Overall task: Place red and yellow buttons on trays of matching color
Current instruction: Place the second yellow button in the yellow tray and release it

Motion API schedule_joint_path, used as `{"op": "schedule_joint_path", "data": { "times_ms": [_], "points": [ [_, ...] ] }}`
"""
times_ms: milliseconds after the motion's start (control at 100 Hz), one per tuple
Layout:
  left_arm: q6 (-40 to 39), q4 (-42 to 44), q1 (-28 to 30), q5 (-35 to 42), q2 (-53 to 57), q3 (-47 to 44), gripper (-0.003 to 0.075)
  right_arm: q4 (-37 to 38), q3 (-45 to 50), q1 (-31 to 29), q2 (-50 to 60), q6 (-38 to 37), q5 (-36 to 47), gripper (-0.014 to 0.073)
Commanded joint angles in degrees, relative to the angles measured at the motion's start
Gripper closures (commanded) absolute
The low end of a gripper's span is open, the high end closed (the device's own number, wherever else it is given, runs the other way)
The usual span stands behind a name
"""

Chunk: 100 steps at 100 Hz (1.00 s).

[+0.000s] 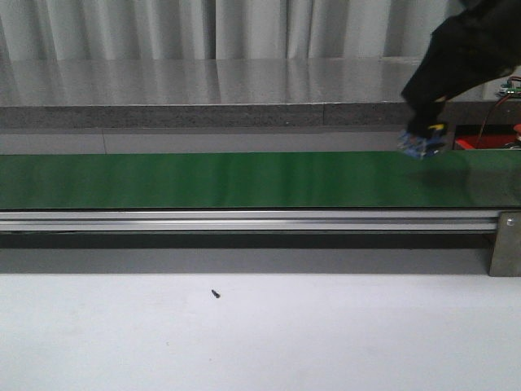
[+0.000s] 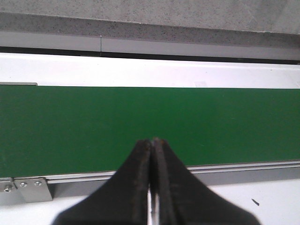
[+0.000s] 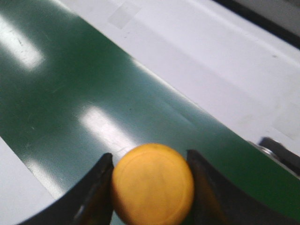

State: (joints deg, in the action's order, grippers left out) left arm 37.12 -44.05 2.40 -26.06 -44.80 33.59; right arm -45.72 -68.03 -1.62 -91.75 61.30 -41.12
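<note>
Right gripper is clamped on a yellow button, a finger pressed to each side of the round cap. In the front view the same gripper sits at abt 2 o'clock, over the far edge of the green belt, w/ a bit of yellow and blue showing at its tip; motion blur there, so can't make out more. The button is up in the grip over the belt; can't tell if it touches the surface.

Left gripper has its jaws pressed together, nothing between them, hanging over the near edge of the belt; not seen in the front view.

Something red peeks out at 3 o'clock behind the right arm, beyond the belt – too hidden to say what it is. Metal rail runs along the belt's near side. Small dark speck lies on the white table at abt 6 o'clock, well apart from everything.

No readable writing, brand or label anywhere in the 3 views.
</note>
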Motion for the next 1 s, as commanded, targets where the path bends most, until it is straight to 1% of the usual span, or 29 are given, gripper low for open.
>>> {"op": "schedule_joint_path", "data": {
  "times_ms": [0, 80, 140, 350, 440, 540, 660, 990],
  "points": [
    [-0.21, -1.78, -0.41, 2.8, 0.35, 1.55, 0.074, -0.19, -1.58, -3.99, 6.35, -2.63, -2.01, 0.0442],
    [-0.21, -1.78, -0.41, 2.8, 0.35, 1.55, 0.074, -0.05, -0.41, -8.53, 9.99, -3.48, -4.91, 0.0442],
    [-0.21, -1.78, -0.41, 2.8, 0.35, 1.55, 0.074, -0.17, 2.45, -12.76, 13.34, -3.48, -4.91, 0.0442],
    [-0.21, -1.78, -0.41, 2.8, 0.35, 1.55, 0.074, -2.72, 17.38, -28.57, 24.79, -4.11, -1.59, 0.0442],
    [-0.21, -1.78, -0.41, 2.9, 0.24, 1.55, 0.074, -6.91, 22.33, -33.61, 29.31, -5.05, 4.34, 0.0442],
    [-0.21, -1.65, -0.41, 2.9, 0.24, 1.55, 0.0739, -8.89, 25.39, -36.18, 32.31, -5.05, 11.52, 0.0442],
    [-0.21, -1.65, -0.41, 2.9, 0.24, 1.55, 0.074, -9.02, 26.48, -36.48, 31.43, -5.15, 15.49, 0.0442],
    [-0.21, -1.65, -0.41, 2.8, 0.24, 1.55, 0.074, -9.86, 26.49, -36.48, 17.45, -6.15, 17.43, 0.0442]
  ]
}}
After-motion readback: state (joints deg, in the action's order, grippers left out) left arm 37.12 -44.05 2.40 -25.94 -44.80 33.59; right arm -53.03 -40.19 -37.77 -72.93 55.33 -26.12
